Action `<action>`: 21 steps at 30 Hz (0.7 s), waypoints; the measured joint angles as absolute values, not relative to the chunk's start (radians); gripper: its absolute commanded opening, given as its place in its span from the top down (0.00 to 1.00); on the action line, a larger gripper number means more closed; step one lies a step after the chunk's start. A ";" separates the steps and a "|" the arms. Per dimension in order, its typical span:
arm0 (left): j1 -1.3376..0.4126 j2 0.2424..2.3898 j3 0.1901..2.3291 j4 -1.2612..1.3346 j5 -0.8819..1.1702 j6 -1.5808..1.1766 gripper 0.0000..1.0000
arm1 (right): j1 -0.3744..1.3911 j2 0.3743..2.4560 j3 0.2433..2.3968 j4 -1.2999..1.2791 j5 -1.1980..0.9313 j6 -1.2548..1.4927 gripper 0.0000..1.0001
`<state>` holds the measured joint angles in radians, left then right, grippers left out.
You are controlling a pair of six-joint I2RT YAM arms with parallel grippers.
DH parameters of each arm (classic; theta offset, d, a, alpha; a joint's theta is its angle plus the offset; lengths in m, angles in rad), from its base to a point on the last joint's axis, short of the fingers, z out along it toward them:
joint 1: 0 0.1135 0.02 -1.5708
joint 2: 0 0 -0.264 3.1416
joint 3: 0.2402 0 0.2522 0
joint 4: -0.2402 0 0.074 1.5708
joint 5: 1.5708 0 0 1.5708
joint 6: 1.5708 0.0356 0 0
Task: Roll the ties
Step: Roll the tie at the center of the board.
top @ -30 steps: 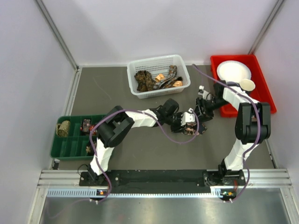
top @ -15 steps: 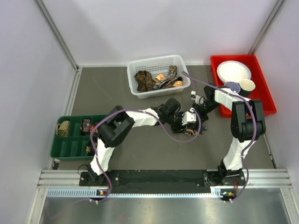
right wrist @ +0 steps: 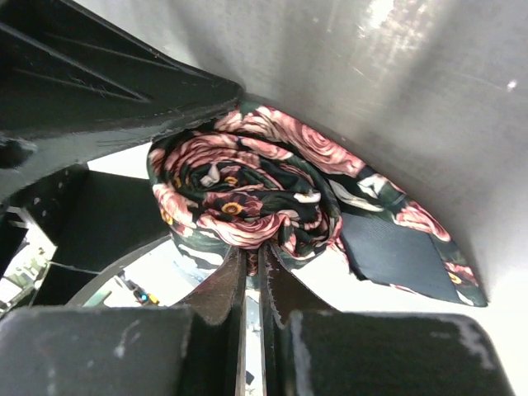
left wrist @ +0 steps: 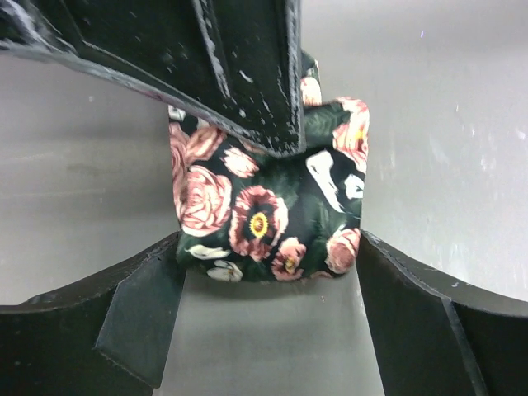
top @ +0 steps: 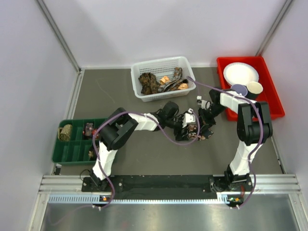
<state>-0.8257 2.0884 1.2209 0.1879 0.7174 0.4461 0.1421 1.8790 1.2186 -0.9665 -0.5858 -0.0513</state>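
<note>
A tie [left wrist: 268,206], dark with pink roses, is rolled into a compact coil on the grey table near the middle [top: 196,131]. My left gripper [left wrist: 271,257] is open, its fingers [left wrist: 140,318] wide on either side of the coil's near end and not pressing it. My right gripper [right wrist: 262,252] is shut on a fold at the coil's edge [right wrist: 247,198], coming from the opposite side. The tie's loose tail [right wrist: 396,247] lies flat beside the coil. In the top view the two grippers, left [top: 188,124] and right [top: 204,127], meet at the roll.
A white mesh basket [top: 161,61] at the back holds several loose ties [top: 161,83]. A green divided tray [top: 77,149] on the left has rolled ties [top: 65,132] in it. A red tray [top: 272,94] on the right carries a white plate [top: 240,73] and two cups [top: 254,87].
My left gripper has opened wide and let go of the coil, staying nearly in place. My right gripper has moved down and shut on the coil's edge.
</note>
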 measured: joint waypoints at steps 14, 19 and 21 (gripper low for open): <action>-0.848 2.206 1.219 0.525 0.785 0.343 0.45 | 0.142 1.887 1.234 -0.996 -0.505 -0.068 1.00; -0.858 2.198 1.229 0.482 0.765 0.371 0.61 | 0.142 1.892 1.246 -1.005 -0.490 -0.072 1.00; -0.864 2.186 1.228 0.455 0.743 0.388 0.69 | 0.142 1.893 1.246 -1.008 -0.490 -0.074 1.00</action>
<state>-0.8642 2.1864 1.2282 0.4553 0.7433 0.3878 0.1421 1.8927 1.2465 -1.0077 -0.4900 -0.0738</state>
